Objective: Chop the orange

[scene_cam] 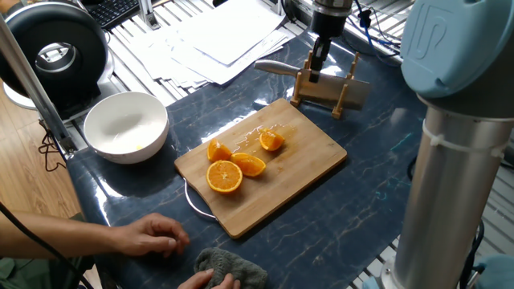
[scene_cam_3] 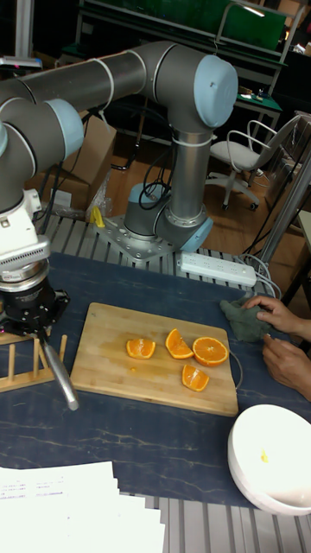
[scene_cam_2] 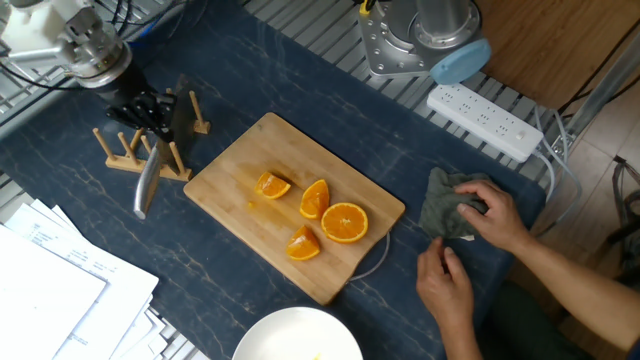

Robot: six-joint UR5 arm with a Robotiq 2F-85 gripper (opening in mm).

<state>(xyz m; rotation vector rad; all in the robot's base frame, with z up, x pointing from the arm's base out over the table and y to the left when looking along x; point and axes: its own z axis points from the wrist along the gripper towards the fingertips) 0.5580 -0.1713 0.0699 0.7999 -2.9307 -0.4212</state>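
The orange lies cut on a bamboo board [scene_cam: 297,172]. One small wedge [scene_cam: 271,140] [scene_cam_2: 271,185] [scene_cam_3: 141,348] sits apart, nearest the knife rack. Two more wedges [scene_cam: 250,164] [scene_cam: 218,151] lie beside a round half [scene_cam: 225,177] [scene_cam_2: 345,222]. My gripper [scene_cam: 319,63] [scene_cam_2: 141,108] [scene_cam_3: 34,327] is over the wooden rack [scene_cam: 329,95] [scene_cam_2: 118,152], shut on a knife. Its steel handle [scene_cam: 276,67] [scene_cam_2: 147,186] [scene_cam_3: 61,377] sticks out sideways. Its dark blade [scene_cam_2: 181,112] rises beside the rack's pegs.
A white bowl [scene_cam: 126,126] stands left of the board. A person's hands [scene_cam_2: 470,245] hold a grey cloth [scene_cam_2: 445,205] at the table edge. Papers [scene_cam: 217,36], a power strip [scene_cam_2: 488,122] and the arm's base [scene_cam_2: 420,40] ring the work area.
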